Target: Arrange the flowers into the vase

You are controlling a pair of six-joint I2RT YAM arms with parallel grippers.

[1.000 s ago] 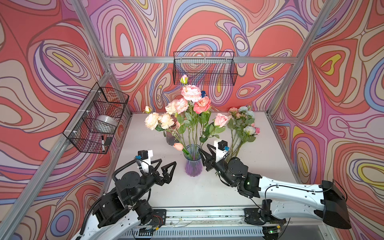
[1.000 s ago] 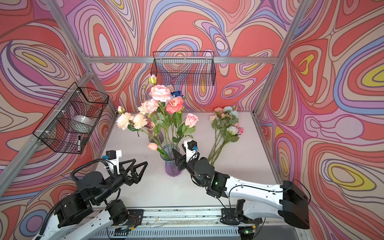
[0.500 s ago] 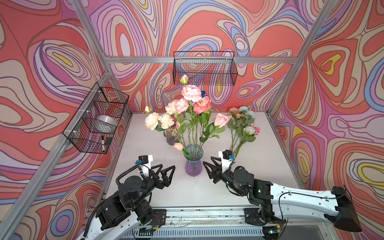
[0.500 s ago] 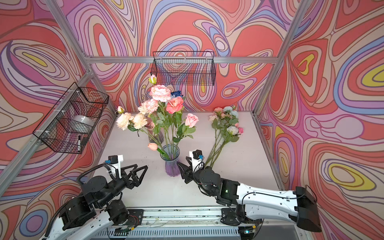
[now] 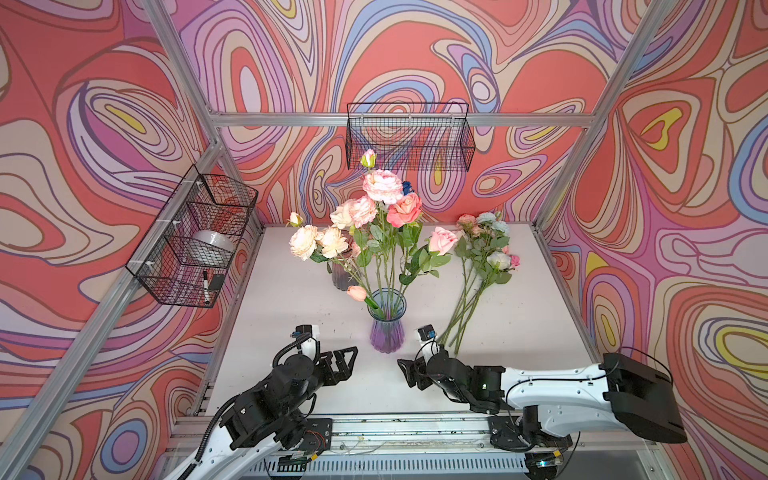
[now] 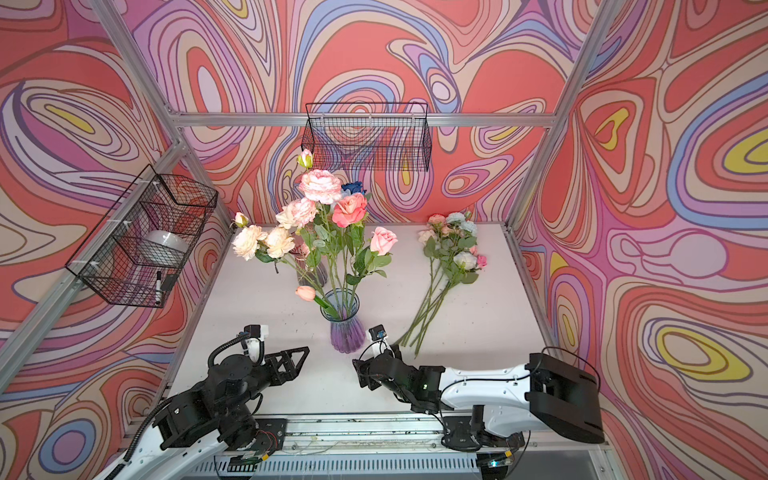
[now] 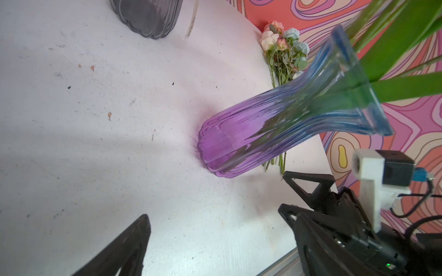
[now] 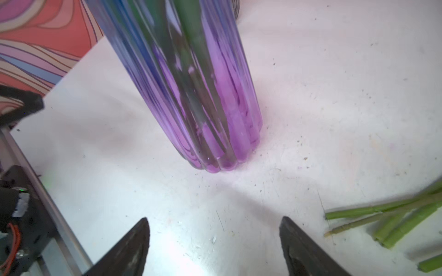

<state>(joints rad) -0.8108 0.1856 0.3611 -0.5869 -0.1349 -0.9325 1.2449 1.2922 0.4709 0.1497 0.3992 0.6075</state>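
The vase [image 5: 386, 328], purple at the base and blue at the lip, stands upright on the table [image 5: 282, 291] at the near middle. Most flowers [image 5: 384, 208] stand in it: pink, peach and cream blooms, with a dark blue one at the far side. The loose flowers [image 5: 484, 253] lie flat to the right, blooms toward the far wall and cut ends near the right gripper [image 8: 214, 227]. That gripper is spread wide and empty, just near-right of the vase and not touching it. The left gripper [image 5: 351, 360] sits near-left of the vase, also spread and holding nothing. A second vase [image 5: 341, 276] of dark glass stands behind the bouquet. Leaves hide most of it, so I cannot tell whether it holds stems.
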